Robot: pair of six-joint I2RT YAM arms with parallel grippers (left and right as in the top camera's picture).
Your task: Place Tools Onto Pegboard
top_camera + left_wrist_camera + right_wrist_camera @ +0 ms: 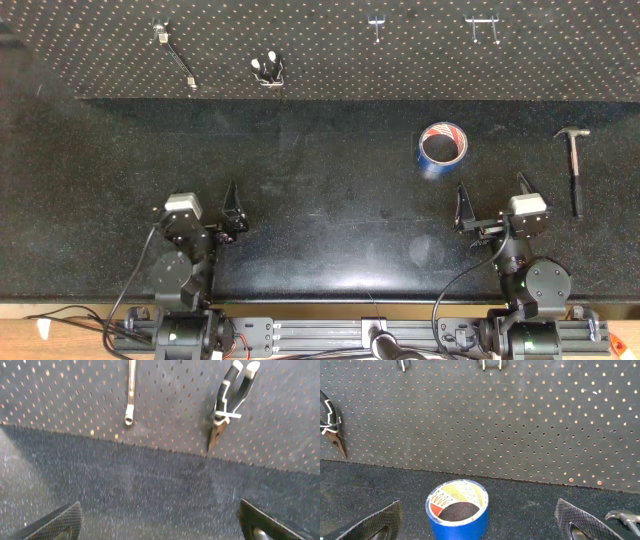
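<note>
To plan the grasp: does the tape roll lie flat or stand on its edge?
Flat: the blue tape roll rests on the black mat, its hole facing up.

A black speckled mat (320, 200) is covering the worktop, a metal rail (300, 332) is running along its near edge, and a thin cable (80, 314) is trailing over the wooden strip (20, 345) at near left.

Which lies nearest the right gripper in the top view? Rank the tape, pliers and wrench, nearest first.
1. Tape: on the table, just ahead of the right gripper, slightly to its left.
2. Pliers: hanging on the pegboard, left of centre.
3. Wrench: on the pegboard, farther left still.
</note>
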